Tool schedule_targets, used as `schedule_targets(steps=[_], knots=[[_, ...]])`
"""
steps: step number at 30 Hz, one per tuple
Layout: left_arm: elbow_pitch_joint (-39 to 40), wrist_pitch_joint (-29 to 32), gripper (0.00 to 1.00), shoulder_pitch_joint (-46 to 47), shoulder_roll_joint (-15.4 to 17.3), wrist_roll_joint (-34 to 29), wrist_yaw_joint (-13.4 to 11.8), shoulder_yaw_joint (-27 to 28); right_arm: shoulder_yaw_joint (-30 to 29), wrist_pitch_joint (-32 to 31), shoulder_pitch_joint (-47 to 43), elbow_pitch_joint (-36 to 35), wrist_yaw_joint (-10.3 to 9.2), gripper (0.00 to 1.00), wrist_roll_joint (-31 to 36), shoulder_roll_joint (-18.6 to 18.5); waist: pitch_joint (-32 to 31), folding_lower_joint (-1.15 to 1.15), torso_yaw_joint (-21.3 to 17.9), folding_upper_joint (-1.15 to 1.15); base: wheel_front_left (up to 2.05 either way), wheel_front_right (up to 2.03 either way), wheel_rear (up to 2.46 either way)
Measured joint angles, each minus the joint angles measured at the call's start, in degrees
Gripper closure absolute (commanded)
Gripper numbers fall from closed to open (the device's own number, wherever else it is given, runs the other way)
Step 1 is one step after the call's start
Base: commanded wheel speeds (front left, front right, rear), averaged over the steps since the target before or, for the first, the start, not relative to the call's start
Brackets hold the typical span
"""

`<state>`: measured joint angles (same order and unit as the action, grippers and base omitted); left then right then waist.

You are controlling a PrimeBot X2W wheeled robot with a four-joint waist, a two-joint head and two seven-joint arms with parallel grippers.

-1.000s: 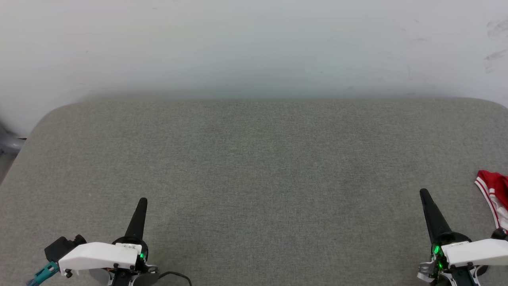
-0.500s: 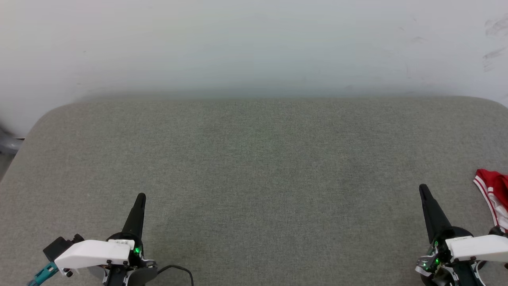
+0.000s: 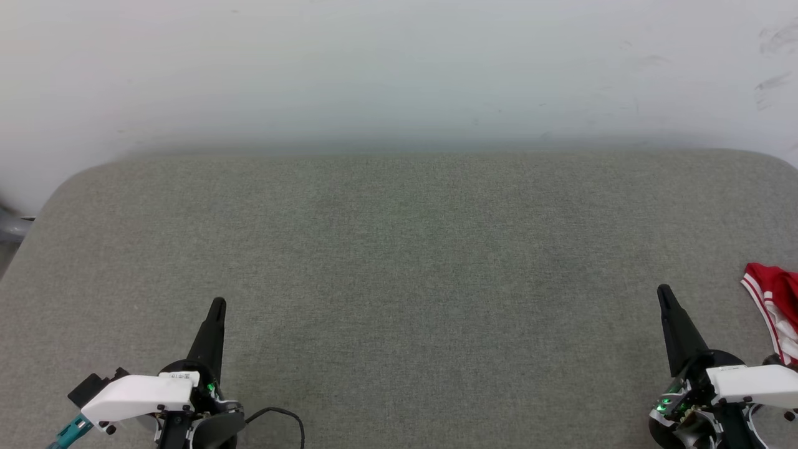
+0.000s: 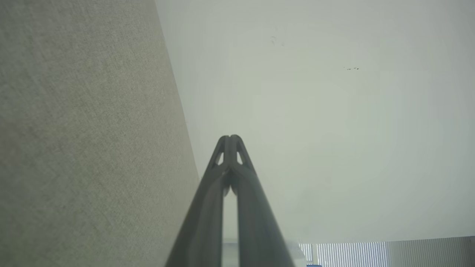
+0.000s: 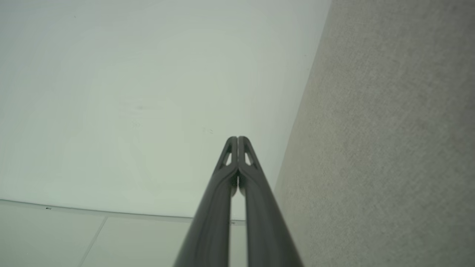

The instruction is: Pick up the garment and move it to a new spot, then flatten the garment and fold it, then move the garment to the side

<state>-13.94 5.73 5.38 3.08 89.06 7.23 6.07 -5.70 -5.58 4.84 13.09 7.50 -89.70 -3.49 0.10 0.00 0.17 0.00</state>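
Far right on the head view, cut by the frame edge: garment, red with striped trim and a strip of white. Lies on the grey pad, near the right gripper and on its outer side, not touching it. Shows just one bunched corner, too little to tell folded from unfolded. Fits two stages equally: lying off at the side, waiting to be lifted to a working spot, or folded and put aside with the work over. Leaves the step in hand, and so the next move, unsettled. Outward from there: right gripper low at the bottom right corner, hovering above the pad, fingers pressed together tip to tip, gripping nothing, tilted slightly inward and aimed at the pale wall. Mirrored at the bottom left, well apart from the cloth across the pad: left gripper, likewise closed on nothing and tilted inward. Confirmed up close in both wrist views, with fingers meeting at the tip, pad to one side, wall beyond.
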Motion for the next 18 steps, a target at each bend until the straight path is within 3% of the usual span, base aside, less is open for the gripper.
schedule_targets(steps=[18], knots=[[-0.13, 0.85, 1.0, 0.65, -0.2, 3.36, 0.16, 0.48, -0.08, -0.32, 1.03, 1.03, 0.0, 1.0, -3.28, 0.05, 0.08, 0.0, -0.17, 0.0, 0.0, 0.0, 0.0]])
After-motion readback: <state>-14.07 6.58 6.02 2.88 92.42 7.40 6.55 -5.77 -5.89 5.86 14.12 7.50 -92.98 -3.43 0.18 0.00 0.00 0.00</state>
